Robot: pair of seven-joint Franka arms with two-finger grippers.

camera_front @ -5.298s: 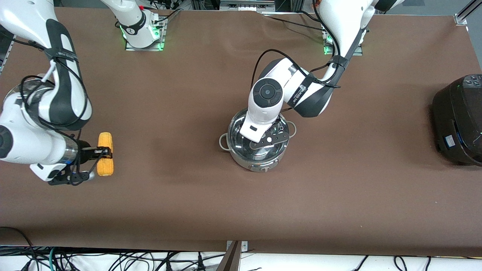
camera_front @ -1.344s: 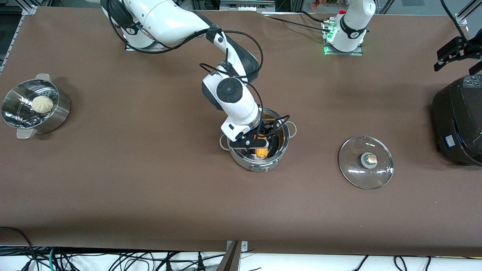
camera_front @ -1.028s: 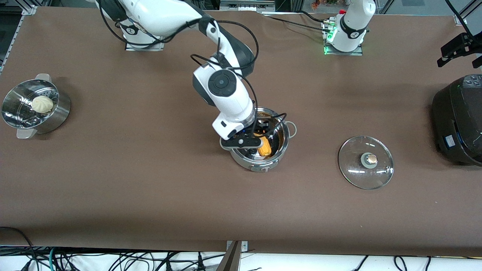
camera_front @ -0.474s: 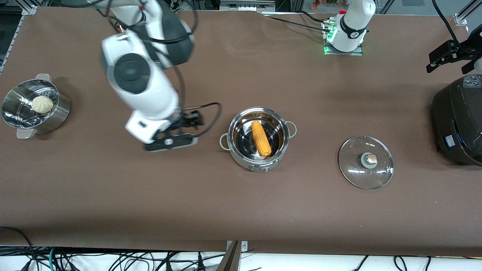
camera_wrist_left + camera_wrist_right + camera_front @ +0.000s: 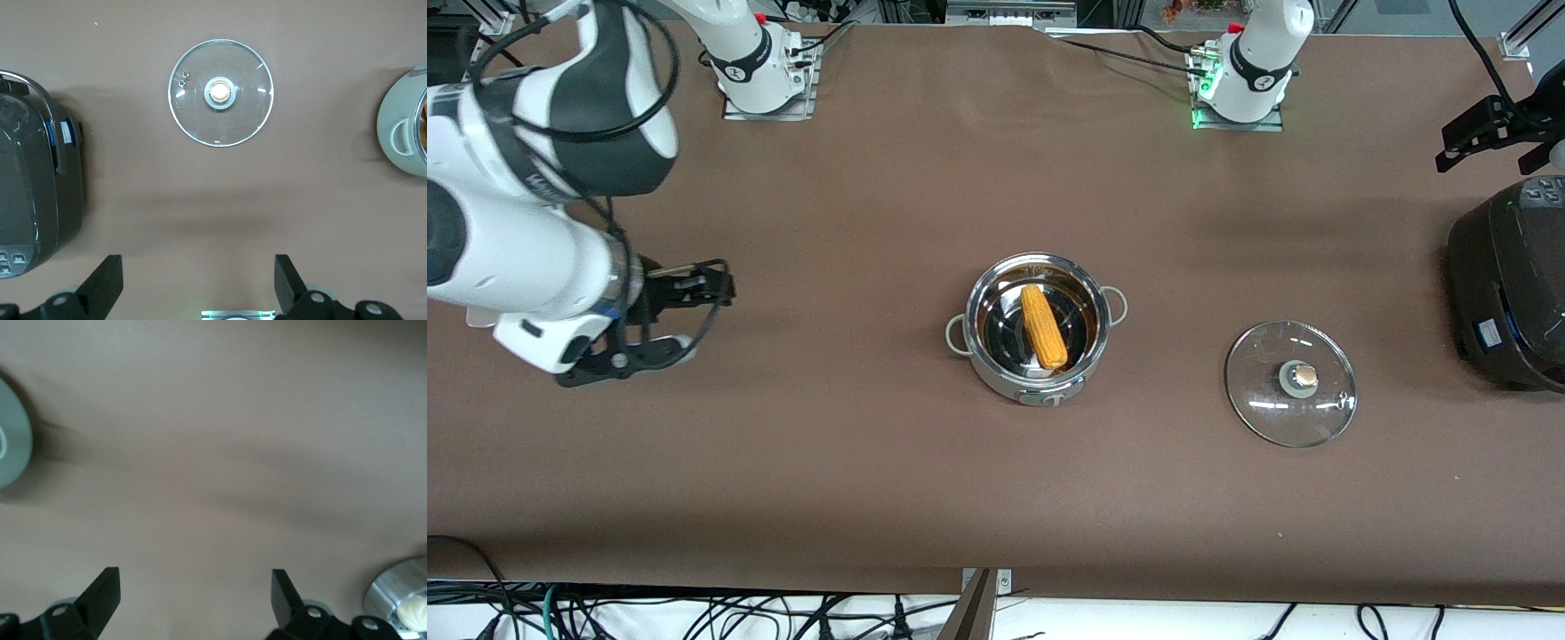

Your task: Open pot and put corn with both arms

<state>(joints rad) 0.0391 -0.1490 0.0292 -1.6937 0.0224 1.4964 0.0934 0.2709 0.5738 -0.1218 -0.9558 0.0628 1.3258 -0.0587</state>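
Steel pot (image 5: 1037, 331) mid-table on the brown table cover (image 5: 889, 462), uncovered, one loop handle toward each arm's end. Yellow-orange corn (image 5: 1043, 326) inside, lying flat on the pot's bottom, one tip toward the bases, the other toward the front camera. Same pot's edge seen in the left wrist view (image 5: 403, 120) and as a grey sliver in the right wrist view (image 5: 12, 447).

Glass lid (image 5: 1290, 383) flat on the table beside the pot, toward the left arm's end and a little nearer the front camera, knob up, apart from the pot. Seen from above in the left wrist view too (image 5: 220, 93).

Black rice cooker (image 5: 1510, 283) at the left arm's end of the table, well apart from the lid (image 5: 37, 173).

Left gripper (image 5: 1489, 133) up in the air over the cooker's end of the table, fingers (image 5: 105, 283) spread wide, holding nothing.

Right gripper (image 5: 680, 313) over bare cover toward the right arm's end, well apart from the pot, fingers (image 5: 103, 593) spread wide, empty. Steamer basket (image 5: 400, 597) with a pale bun (image 5: 415, 609) at the corner of the right wrist view, hidden under the arm in the front view.
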